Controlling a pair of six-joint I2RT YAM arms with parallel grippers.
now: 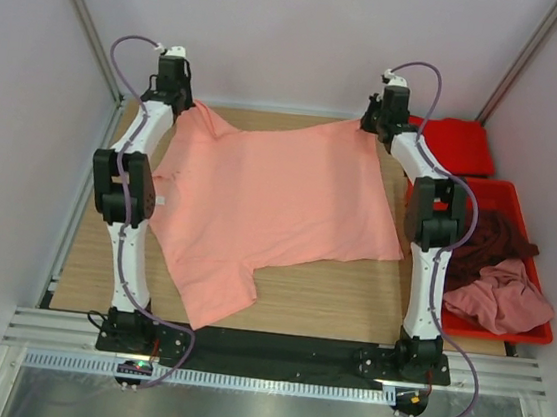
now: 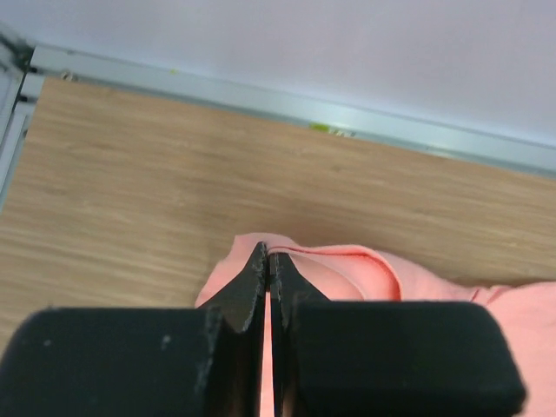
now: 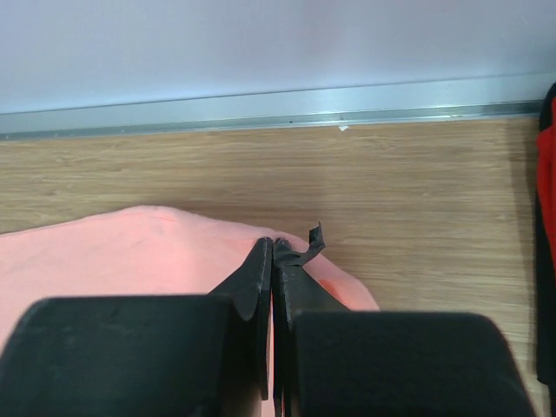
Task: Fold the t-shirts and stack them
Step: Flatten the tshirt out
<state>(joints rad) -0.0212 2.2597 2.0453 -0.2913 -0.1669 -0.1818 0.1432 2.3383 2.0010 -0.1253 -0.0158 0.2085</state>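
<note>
Top external: left claw and right claw pinch the salmon-pink t-shirt.

The salmon shirt covers most of the table. Bare wood is left only in a near strip at the right, a narrow left margin and a band along the back wall. The left arm and right arm lie along its two sides, fencing the middle. Right of the right arm, the bin and a red shirt block the way. The left claw and right claw are clamped on the shirt's far corners, near the wall.
</note>
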